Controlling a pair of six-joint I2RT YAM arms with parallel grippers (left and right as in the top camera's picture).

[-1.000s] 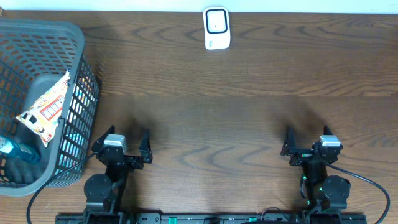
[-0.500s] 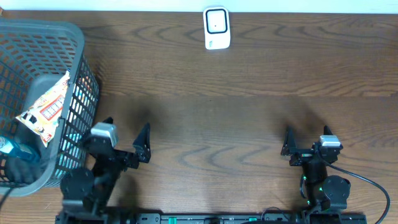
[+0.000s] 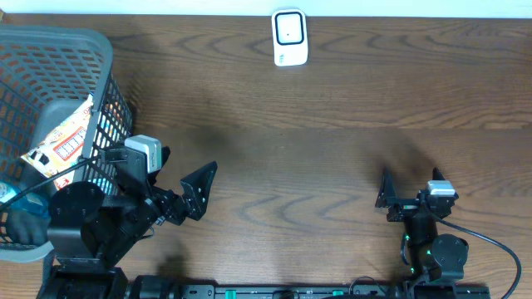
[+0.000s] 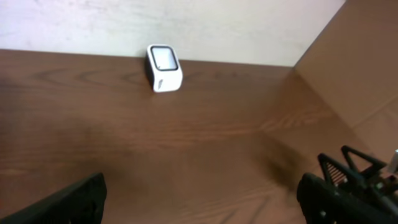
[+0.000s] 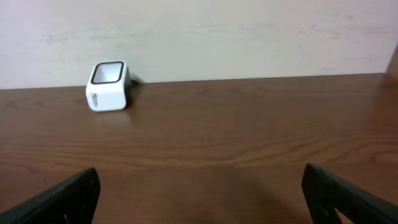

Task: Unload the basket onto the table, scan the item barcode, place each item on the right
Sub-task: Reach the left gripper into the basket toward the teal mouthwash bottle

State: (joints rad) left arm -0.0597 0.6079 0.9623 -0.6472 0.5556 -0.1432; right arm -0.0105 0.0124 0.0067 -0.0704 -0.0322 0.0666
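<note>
Count, overhead view:
- Table [image 3: 332, 149]: 1, dark wood grain.
- Scanner [image 3: 289, 37]: 1, white with a dark window, top centre of the frame near the far edge, nothing around it.
- Basket [image 3: 104, 58]: 1, grey mesh, upper left to left edge.
- Snack packet [image 3: 62, 149]: 1, white, red and yellow, lying tilted inside the basket against its right wall.
- Blue object [image 3: 10, 193]: 1, in the basket at the left edge, cut by the frame; cannot tell what it is.
- Arms: 2.

Pose:
- Left gripper [image 4: 202, 183]: lower left of the overhead view, just beside the basket. The arm overlaps the basket's right wall and is slewed toward the frame's right. Fingers spread fully wide, nothing between them. Its wrist view looks across bare table to the scanner at upper left.
- Right gripper [image 5: 200, 174]: lower right of the overhead view, folded low over its base, pointing up-frame. Fingers spread fully wide, empty.

Neither gripper touches the packet or scanner.
</note>
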